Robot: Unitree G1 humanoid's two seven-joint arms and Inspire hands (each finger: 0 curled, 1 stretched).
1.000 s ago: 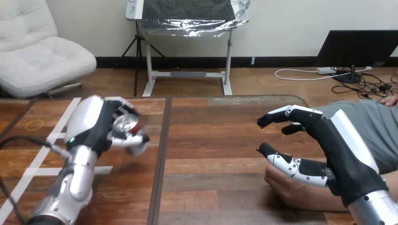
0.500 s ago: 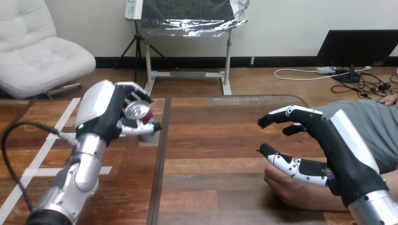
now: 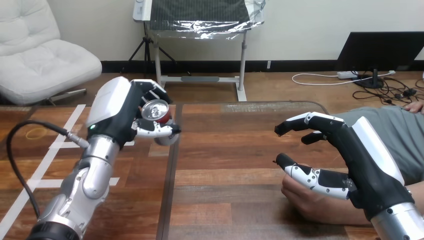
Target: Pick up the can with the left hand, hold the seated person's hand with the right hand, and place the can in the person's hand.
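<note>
1. Wooden tabletop (image 3: 235,150) carries the whole scene, with white tape strips (image 3: 52,150) toward its left edge.
2. Left hand (image 3: 122,117) is clamped on the can (image 3: 155,111), fingers and thumb curled round its side. The can is lifted clear of the tabletop, near the far edge and left of the middle seam.
3. The can is held about upright, its silver top seen from above. That pose probably comes from the wrist's angle in the side grasp, which leaves the can's ends free for a handover.
4. Right hand (image 3: 360,165) sits over the person's hand (image 3: 310,202) near the tabletop's near right corner. Its fingers arch apart from the thumb, closed on nothing.
5. The thumb overlaps the person's hand in view; whether it touches is unclear. No finger is seen wrapped round that hand, so I judge the hold not yet made.
6. The person's hand rests on the tabletop, likely waiting there as the receiving place. Whether its palm faces up cannot be told.
7. Can and person's hand are well apart, so the carry across to the right remains, and the right hand's cover may have to make room.
</note>
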